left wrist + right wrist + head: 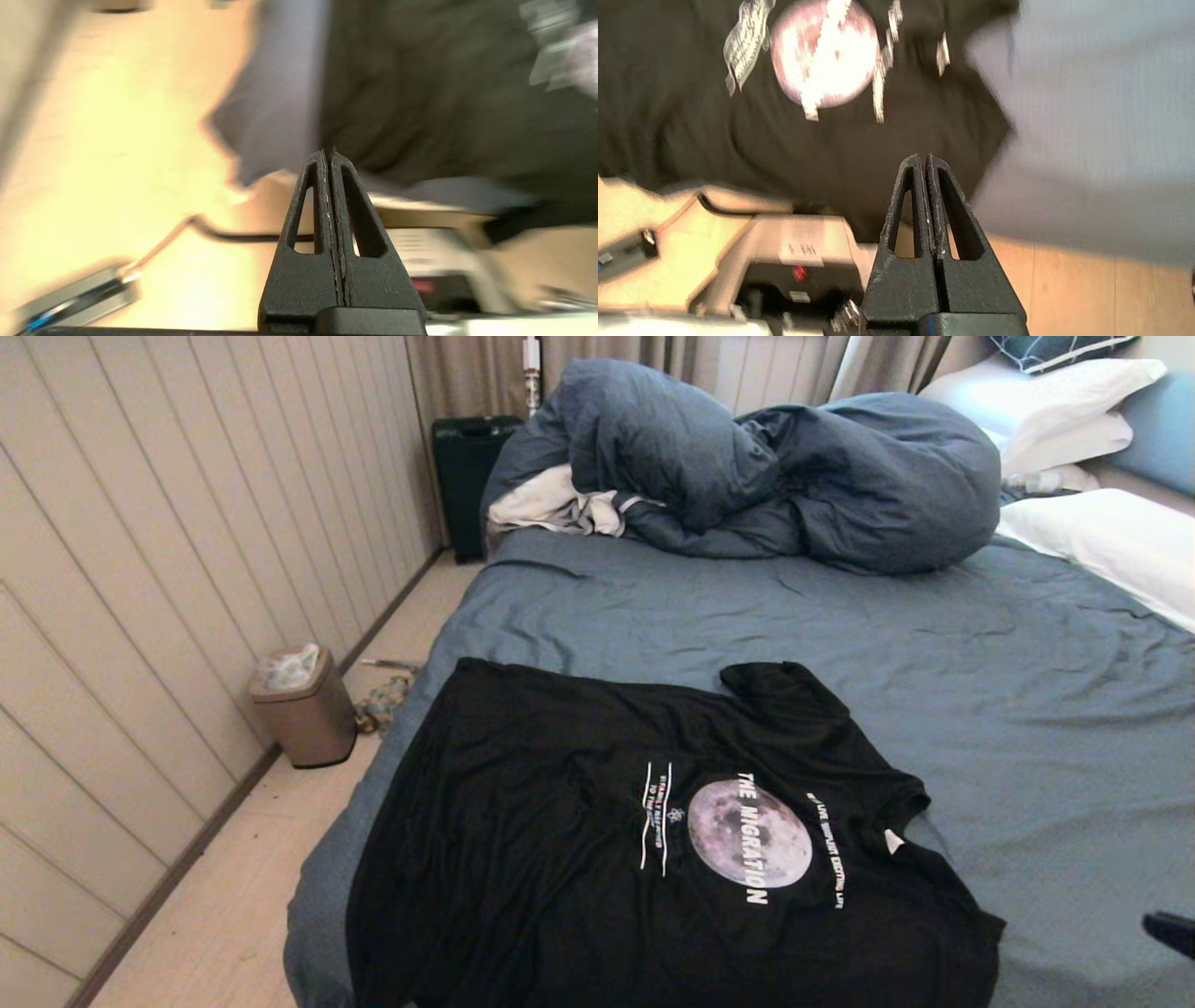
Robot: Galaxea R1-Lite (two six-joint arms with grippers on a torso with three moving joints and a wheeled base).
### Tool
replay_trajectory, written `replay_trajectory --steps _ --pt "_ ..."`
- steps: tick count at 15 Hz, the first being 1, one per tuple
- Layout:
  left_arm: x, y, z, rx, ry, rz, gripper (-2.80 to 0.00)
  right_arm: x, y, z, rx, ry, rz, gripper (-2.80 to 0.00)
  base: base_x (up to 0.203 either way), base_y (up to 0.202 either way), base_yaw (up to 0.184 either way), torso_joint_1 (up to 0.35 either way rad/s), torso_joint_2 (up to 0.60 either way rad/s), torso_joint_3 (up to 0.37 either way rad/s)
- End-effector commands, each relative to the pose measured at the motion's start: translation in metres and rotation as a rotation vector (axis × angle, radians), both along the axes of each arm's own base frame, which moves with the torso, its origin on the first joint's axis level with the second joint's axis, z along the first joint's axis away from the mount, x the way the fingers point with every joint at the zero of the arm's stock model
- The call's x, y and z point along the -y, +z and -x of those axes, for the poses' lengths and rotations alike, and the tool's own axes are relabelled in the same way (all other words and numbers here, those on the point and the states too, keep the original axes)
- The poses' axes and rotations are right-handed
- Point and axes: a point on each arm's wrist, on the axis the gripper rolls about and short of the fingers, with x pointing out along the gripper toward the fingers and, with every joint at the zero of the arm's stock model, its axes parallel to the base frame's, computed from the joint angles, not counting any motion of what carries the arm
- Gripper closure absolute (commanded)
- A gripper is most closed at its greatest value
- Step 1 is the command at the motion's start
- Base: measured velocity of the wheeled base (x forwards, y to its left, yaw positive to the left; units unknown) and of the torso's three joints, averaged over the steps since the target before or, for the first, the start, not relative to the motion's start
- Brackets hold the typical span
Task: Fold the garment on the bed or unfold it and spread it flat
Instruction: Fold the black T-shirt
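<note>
T-shirt: black tee lies spread out, moon print up, on the near left part of the bed.
Head view only: crumpled duvet, pillows at the far end, trash bin on the floor left.
Left end effector: only in its wrist cam, pinched closed, holding nothing.
Right end effector: in its wrist cam and just in the head view at the right edge, fingers together, empty, off the shirt's near edge.
</note>
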Motion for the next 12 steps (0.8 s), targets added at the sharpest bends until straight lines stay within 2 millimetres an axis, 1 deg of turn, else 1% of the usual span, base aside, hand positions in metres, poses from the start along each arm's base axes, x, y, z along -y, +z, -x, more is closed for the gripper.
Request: replay_trajectory --steps 1,3,5,7,8,9,11,12 --pt "-0.002 -0.029 0.02 0.076 0.053 -0.035 0.0 0.005 -0.023 0.043 0.118 0.001 -0.012 0.0 0.0 0.0 0.0 0.0 0.0 0.0" --pt "-0.001 -0.049 0.031 0.143 0.064 -0.109 0.0 0.007 -0.048 0.065 0.13 -0.031 0.011 0.0 0.0 0.0 0.0 0.0 0.0 0.0" --pt "-0.001 -0.065 0.039 0.198 0.06 -0.202 0.0 0.008 -0.071 0.081 0.125 -0.11 0.05 0.0 0.0 0.0 0.0 0.0 0.0 0.0" --pt "-0.001 -0.069 0.039 0.192 0.067 -0.167 0.0 0.007 -0.09 0.096 0.208 -0.138 0.11 0.0 0.0 0.0 0.0 0.0 0.0 0.0" --pt "0.0 -0.069 0.038 0.192 0.051 -0.154 0.0 0.008 -0.1 0.099 0.235 -0.163 0.156 0.0 0.0 0.0 0.0 0.0 0.0 0.0" --pt "0.001 -0.069 0.038 0.194 0.005 -0.138 0.0 0.008 -0.108 0.097 0.233 -0.199 0.188 0.0 0.0 0.0 0.0 0.0 0.0 0.0" --pt "0.003 -0.068 0.037 0.231 -0.114 -0.118 0.0 0.008 -0.113 0.087 0.289 -0.207 0.191 0.0 0.0 0.0 0.0 0.0 0.0 0.0" --pt "0.003 -0.069 0.035 0.261 -0.122 -0.148 0.0 0.008 -0.115 0.082 0.326 -0.207 0.202 0.0 0.0 0.0 0.0 0.0 0.0 0.0"
